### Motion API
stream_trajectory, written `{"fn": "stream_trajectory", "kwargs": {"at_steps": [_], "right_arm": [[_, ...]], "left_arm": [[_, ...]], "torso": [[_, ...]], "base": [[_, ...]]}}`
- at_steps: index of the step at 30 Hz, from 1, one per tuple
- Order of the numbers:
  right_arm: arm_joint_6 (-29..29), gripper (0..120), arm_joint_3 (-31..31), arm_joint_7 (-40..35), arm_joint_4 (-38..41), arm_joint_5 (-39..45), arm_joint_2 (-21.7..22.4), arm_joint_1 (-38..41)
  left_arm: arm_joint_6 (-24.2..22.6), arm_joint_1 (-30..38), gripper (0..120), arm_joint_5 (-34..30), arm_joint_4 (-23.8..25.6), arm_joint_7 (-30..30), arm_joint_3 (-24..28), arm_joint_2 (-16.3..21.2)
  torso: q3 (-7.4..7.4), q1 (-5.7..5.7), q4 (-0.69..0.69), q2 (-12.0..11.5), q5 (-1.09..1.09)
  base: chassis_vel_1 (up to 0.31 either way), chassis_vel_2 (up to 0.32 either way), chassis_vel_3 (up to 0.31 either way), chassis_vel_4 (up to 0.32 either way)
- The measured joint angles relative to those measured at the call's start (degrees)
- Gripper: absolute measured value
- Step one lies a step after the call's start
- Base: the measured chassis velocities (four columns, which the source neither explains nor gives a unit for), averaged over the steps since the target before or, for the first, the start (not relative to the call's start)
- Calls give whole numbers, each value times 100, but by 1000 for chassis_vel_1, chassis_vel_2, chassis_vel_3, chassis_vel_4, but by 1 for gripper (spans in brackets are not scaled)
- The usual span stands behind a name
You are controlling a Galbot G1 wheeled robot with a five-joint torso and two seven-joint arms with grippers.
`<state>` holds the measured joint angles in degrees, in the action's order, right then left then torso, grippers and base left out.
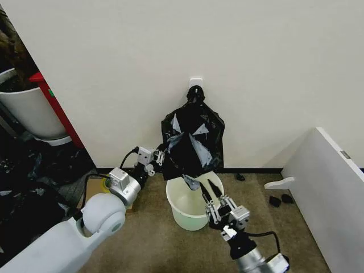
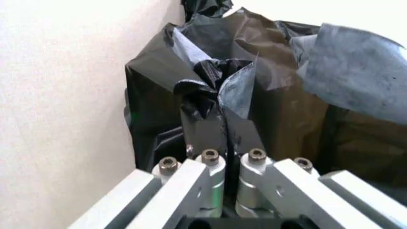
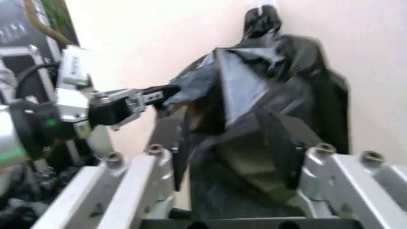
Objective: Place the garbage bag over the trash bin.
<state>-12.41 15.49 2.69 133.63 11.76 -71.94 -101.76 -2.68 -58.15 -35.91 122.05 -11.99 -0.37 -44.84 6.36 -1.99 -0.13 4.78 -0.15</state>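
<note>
Against the wall, above the bin: a thin, glossy, crinkled black plastic garbage bag (image 1: 193, 142) is hanging from a small white wall hook (image 1: 196, 83), its lower folds drooping just over the far rim of the round off-white plastic trash bin (image 1: 183, 219) on the carpet.

Left end effector (image 1: 162, 156): it is pinching a fold at the bag's edge; in the left wrist view its fingers (image 2: 207, 136) are pressed together with black film (image 2: 210, 86) gathered between them.

Right end effector (image 1: 209, 191): its two dark fingers are standing spread over the bin's mouth, with the bag's lowest corner just beside them; nothing is being gripped there.

Step in hand: judged, opening the bag's mouth while it is not yet over the bin.

Doing it well: the right end effector is needing a firm bite on the opposite layer of film, not both layers, so the two grips are pulling the mouth apart; the film is looking slippery and thin, so a shallow pinch is likely to slide off.

Edges and room: the wall is close beyond the left end effector, leaving little travel that way; a white panel (image 1: 330, 187) is standing well off the right end effector's outer side; the carpet around the bin is giving open room toward the robot.
</note>
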Motion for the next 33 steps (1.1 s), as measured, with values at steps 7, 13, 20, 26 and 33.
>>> {"fn": "stream_trajectory", "kwargs": {"at_steps": [7,13,20,26,33], "right_arm": [[727,73,93,-547,112,-623,366,491],[946,94,-26,-470,-66,-924,743,1056],[883,100,-121,-281,118,-1344,926,1368],[1102,100,-236,-165,8,-1451,1088,1615],[1535,84,-565,-157,-430,-1375,1288,2163]], "left_arm": [[-1,-32,0,28,73,-20,63,-47],[-20,-19,0,41,94,-25,134,-75],[-45,68,0,35,171,-35,208,-44],[-52,234,0,12,170,-34,342,-30],[-55,134,0,19,224,-31,318,-30]], "torso": [[0,0,0,0,1],[1,0,1,0,1],[0,0,1,0,1],[1,0,-1,0,1],[1,-1,1,0,1]], "base": [[0,0,0,0],[0,0,0,0],[0,0,0,0],[0,0,0,0],[0,0,0,0]]}}
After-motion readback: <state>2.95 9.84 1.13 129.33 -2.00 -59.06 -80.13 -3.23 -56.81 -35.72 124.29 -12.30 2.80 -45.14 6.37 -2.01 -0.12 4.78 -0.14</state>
